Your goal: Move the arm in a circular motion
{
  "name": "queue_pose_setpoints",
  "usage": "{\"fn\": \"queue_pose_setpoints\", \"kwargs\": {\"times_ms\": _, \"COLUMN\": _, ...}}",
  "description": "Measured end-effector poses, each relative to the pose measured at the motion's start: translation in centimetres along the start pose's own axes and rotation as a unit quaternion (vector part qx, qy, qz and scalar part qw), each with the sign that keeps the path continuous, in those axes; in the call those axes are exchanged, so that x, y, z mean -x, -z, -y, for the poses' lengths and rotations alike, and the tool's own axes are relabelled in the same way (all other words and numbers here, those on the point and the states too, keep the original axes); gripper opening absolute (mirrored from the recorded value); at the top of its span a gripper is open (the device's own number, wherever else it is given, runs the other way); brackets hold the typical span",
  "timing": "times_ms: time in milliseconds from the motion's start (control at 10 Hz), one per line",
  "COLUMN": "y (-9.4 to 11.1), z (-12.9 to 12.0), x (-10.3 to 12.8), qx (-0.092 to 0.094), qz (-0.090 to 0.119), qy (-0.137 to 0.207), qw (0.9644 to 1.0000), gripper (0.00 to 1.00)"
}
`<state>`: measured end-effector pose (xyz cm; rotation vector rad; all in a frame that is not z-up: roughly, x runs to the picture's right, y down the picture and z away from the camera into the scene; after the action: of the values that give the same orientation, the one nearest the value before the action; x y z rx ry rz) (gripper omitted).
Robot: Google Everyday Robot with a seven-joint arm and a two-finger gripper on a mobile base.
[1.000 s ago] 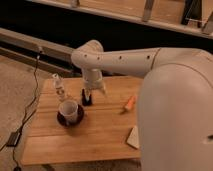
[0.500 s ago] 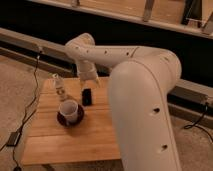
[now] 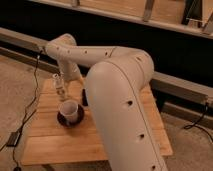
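1. A slatted wooden table (image 3: 47,147) stands on a speckled floor. A cable (image 3: 31,102) trails past its left side toward a black box (image 3: 14,139).
2. The arm (image 3: 117,95) fills the foreground. Its thick segment covers the table's right half, then the arm folds back and reaches down over the far left.
3. The gripper (image 3: 83,95) hangs well above the table, in plain view just left of that segment, above and behind the cup. Its fingers are apart.
4. A white cup (image 3: 69,109) stands on a dark saucer (image 3: 62,121); its contents cannot be made out. A small clear bottle (image 3: 59,86) stands just behind it.
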<state>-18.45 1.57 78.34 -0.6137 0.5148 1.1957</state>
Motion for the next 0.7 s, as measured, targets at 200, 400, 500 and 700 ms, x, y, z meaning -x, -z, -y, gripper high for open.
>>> {"fn": "queue_pose_setpoints", "kwargs": {"times_ms": 200, "y": 0.2, "z": -2.4, "x": -2.0, "qx": 0.01, "qz": -0.009, "qy": 0.019, "qw": 0.9997, "gripper": 0.65}}
{"fn": "queue_pose_setpoints", "kwargs": {"times_ms": 400, "y": 0.6, "z": -3.8, "x": -5.3, "qx": 0.028, "qz": -0.021, "qy": 0.035, "qw": 0.9988, "gripper": 0.65}}
{"fn": "queue_pose_setpoints", "kwargs": {"times_ms": 500, "y": 0.9, "z": -3.8, "x": -7.0, "qx": 0.035, "qz": -0.026, "qy": 0.037, "qw": 0.9984, "gripper": 0.65}}
{"fn": "queue_pose_setpoints", "kwargs": {"times_ms": 700, "y": 1.2, "z": -2.6, "x": -10.5, "qx": 0.043, "qz": -0.031, "qy": 0.029, "qw": 0.9982, "gripper": 0.65}}
